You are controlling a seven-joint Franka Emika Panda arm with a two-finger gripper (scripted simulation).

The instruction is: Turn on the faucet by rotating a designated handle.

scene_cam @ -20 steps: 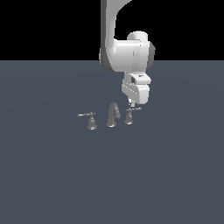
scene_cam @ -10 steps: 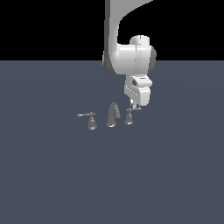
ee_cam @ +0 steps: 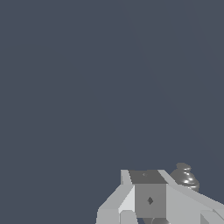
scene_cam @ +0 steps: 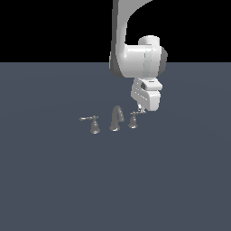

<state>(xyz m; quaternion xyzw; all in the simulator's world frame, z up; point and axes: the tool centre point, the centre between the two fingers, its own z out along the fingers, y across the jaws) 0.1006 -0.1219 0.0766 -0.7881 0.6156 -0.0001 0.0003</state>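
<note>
On the flat slate floor, glossy white gripper (scene_cam: 141,109) meets the handle (scene_cam: 133,119) of the faucet (scene_cam: 116,119); its grip can't be told.

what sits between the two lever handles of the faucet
The arched spout stands between the left-pointing twin handle and the handle under the gripper, plain in the exterior view.

One arm (scene_cam: 135,58); one gripper (scene_cam: 141,109); one faucet (scene_cam: 115,120) made of three small grey pieces; one spout (scene_cam: 116,117) in the middle; two handles, one handle (scene_cam: 134,119) at the spout's 3 o'clock and a twin (scene_cam: 93,123) at its 9 o'clock; one flat dark floor (scene_cam: 115,180) under them all.
</note>
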